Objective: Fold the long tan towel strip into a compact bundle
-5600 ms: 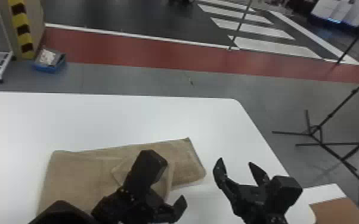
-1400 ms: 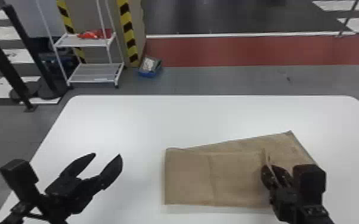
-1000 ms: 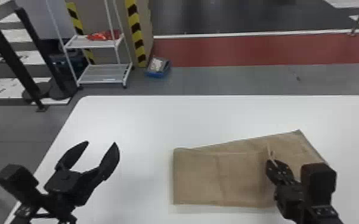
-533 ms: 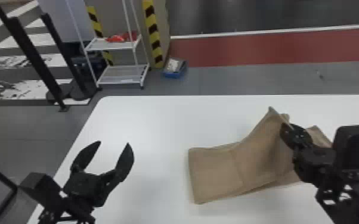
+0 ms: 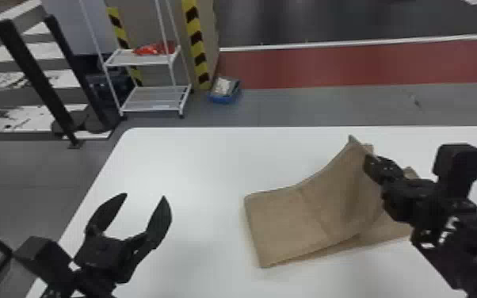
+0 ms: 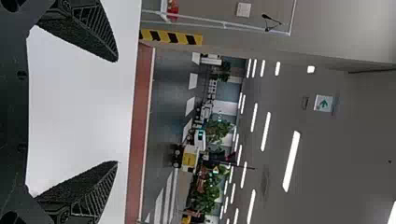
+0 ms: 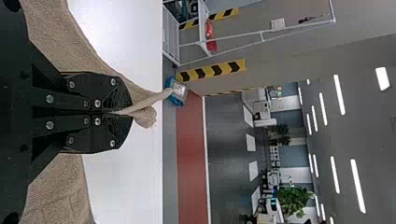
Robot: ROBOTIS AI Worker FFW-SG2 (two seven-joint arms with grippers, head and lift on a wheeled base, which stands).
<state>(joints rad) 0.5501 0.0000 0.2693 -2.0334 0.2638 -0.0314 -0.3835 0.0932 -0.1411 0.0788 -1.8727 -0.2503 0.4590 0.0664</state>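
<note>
Head view: tan towel strip (image 5: 285,226) on white table (image 5: 178,166), one side raised, edge pinched in right gripper (image 5: 367,159). Left gripper (image 5: 145,195) wide, empty. Likely light, soft, floppy, not fragile; best gripped at folded edge, layers together, against slipping.

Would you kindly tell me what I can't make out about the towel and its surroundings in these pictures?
- Head view: part of the towel, hidden behind the right arm.
- Head view: layers under the raised flap, hidden by the flap itself.
- Right wrist view: how much towel the right gripper pinches, hidden by its jaws.
- Head view: right end of the table, cut off by the edge.
</note>
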